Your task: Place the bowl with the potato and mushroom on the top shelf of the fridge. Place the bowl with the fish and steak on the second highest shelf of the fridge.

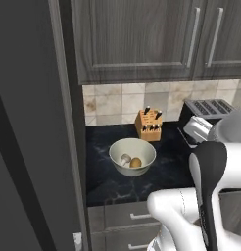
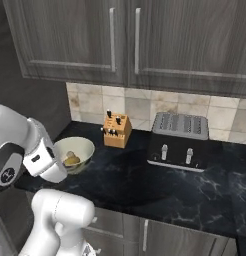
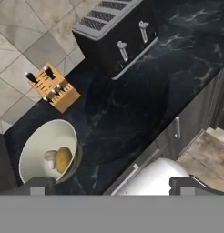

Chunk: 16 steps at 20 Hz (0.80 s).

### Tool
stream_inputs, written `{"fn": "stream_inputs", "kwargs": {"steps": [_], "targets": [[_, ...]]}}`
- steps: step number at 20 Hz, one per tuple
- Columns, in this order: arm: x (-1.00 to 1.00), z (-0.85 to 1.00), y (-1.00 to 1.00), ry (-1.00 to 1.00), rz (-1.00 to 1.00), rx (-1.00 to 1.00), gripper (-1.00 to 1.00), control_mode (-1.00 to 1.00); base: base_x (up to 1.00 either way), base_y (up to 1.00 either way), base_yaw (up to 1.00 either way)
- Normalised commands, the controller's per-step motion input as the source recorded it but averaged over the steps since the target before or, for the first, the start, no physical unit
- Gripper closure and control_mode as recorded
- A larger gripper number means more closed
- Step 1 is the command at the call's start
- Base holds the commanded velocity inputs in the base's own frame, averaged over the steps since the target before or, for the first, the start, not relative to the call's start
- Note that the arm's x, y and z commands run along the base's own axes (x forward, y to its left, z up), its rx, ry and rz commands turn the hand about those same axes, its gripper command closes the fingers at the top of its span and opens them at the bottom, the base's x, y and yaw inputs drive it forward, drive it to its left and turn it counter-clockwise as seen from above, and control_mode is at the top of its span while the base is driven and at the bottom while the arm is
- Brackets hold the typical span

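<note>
A cream bowl (image 1: 132, 156) stands on the black counter near its left end and holds the white mushroom (image 1: 125, 159) and the tan potato (image 1: 136, 162) side by side. From the right base the same bowl (image 2: 75, 152) is partly behind my arm. In the hand view the bowl (image 3: 48, 152) lies at the lower left, with the potato (image 3: 63, 159) and mushroom (image 3: 51, 156) inside. My gripper (image 3: 112, 185) hangs open and empty high over the counter's front edge, well apart from the bowl. The fish, the steak and the fridge shelves are out of view.
A wooden knife block (image 1: 149, 125) stands behind the bowl against the tiled wall. A black and silver toaster (image 2: 179, 141) sits to its right. Dark wood cabinets (image 2: 120, 40) hang overhead. A tall dark grey panel (image 1: 29, 122) closes off the counter's left end.
</note>
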Motion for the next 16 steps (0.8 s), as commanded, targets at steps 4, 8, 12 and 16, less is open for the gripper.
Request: {"fn": "stream_inputs", "kwargs": {"steps": [4, 8, 12, 16], "targets": [[0.87, -0.77, 0.33, 0.34, 0.11, 0.02, -1.0, -1.0, 0.0, 0.0, 0.0], [1.0, -0.64, 0.29, 0.29, 0.11, 0.07, -1.0, -1.0, 0.0, 0.0, 0.0], [1.0, -0.73, 0.01, 0.15, 0.01, 0.07, -1.0, -1.0, 0.0, 0.0, 0.0], [0.97, -0.69, 0.0, 0.06, 0.02, 0.11, -1.0, -1.0, 0.0, 0.0, 0.0]]}}
